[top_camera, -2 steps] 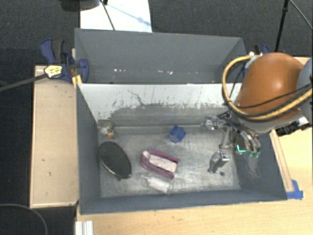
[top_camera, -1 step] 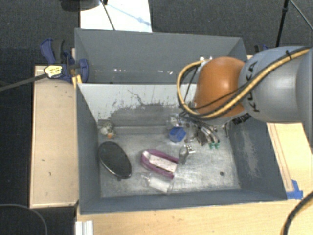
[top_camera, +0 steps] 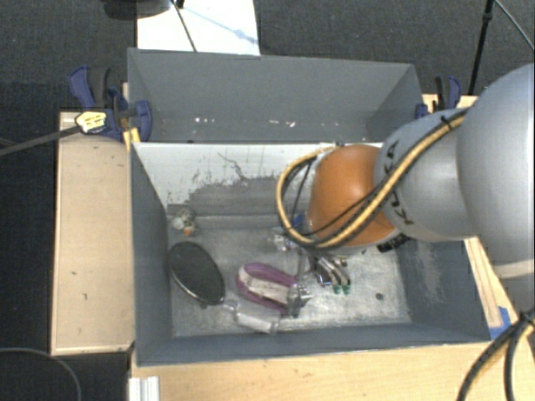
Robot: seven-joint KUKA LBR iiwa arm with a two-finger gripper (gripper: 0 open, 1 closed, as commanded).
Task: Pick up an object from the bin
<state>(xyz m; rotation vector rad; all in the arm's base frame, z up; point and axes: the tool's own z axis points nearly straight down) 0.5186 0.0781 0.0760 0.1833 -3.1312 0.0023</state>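
Note:
My gripper (top_camera: 299, 296) reaches down from under the orange cover into the middle of the bin's floor. Its tip is at the right end of a purple and white curved thing (top_camera: 262, 283) lying flat there, and seems to touch it. A small clear plastic piece (top_camera: 253, 317) lies just in front of the purple thing, near the front wall. Left of them rests a black oval thing (top_camera: 196, 273) with a short handle pointing to the right.
A little brownish item (top_camera: 180, 220) sits at the far left by the back wall. Some short dark pieces with green tips (top_camera: 338, 285) lie just right of the gripper. The arm and its cables hang over the right half of the bin.

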